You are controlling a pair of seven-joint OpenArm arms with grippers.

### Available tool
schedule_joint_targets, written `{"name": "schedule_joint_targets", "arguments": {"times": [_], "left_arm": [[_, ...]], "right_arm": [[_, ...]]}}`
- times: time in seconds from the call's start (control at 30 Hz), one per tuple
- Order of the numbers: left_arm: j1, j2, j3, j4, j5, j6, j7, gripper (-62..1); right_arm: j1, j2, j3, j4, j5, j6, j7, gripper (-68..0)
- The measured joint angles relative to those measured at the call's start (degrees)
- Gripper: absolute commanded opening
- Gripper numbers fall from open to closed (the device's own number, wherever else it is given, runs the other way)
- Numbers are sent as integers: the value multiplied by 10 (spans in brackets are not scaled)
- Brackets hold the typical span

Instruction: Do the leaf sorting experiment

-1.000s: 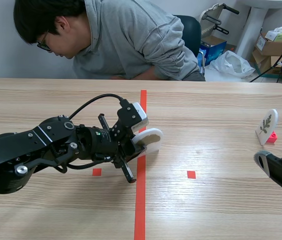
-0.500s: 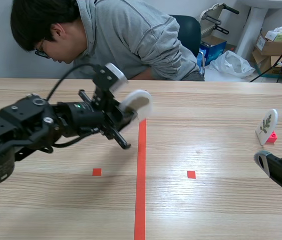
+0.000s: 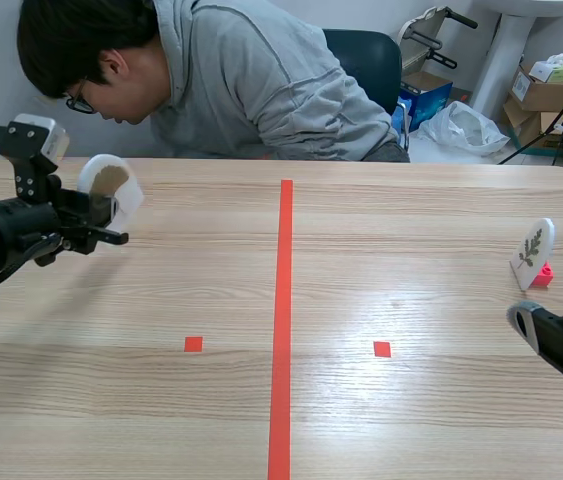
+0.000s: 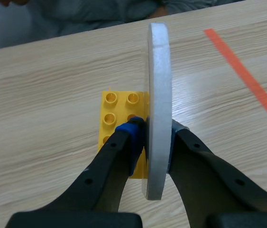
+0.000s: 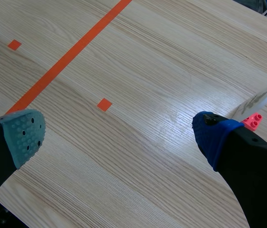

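You will find your left tool [image 3: 109, 208] at the far left of the tabletop [image 3: 411, 420], toward the side away from the robot and held above the wood; its two fingers are clamped on a white disc [image 3: 111, 185], one pad pressed to each flat face. In the left wrist view the disc [image 4: 158, 95] stands edge-on between the fingers; a yellow brick [image 4: 116, 114] sits against the face on the blue-padded finger's [image 4: 129, 137] side; the brick looks joined to the disc, though from this angle you cannot be sure. From the camera between the arms the disc shows a brownish leaf picture on its face; it is well to the left of the long orange-red line [image 3: 283, 300] that runs down the middle of the tabletop.

Your right tool [image 5: 119, 135] hangs low at the near right of the tabletop; its fingers are wide apart with nothing between them; one pad is grey-green, the other blue. Ahead of it, near the right edge, a second disc [image 3: 534, 248] with a green leaf on it stands upright against a pink brick [image 3: 542, 273]; both are well apart from the tool. A person [image 3: 241, 80] in a grey hooded top leans over the far edge of the tabletop, just behind the left tool.
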Motion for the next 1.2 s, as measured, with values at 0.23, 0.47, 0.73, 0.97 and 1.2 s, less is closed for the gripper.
{"name": "schedule_joint_targets", "arguments": {"times": [0.23,0.47,0.73,0.97,1.2], "left_arm": [[-33,-22,-19,-108,-4,43,-16,-554],[-91,-26,-19,-203,25,76,-40,-554],[-103,-26,-19,-260,52,83,-47,-554],[-103,-26,-19,-260,80,83,-46,-533],[-103,-21,-19,-259,108,81,-43,-267]], "right_arm": [[0,0,0,0,0,0,0,-29],[0,0,0,0,0,0,0,-29],[0,0,0,0,0,0,0,-29],[0,0,0,0,0,0,0,-29],[0,0,0,0,0,0,0,-29]]}}
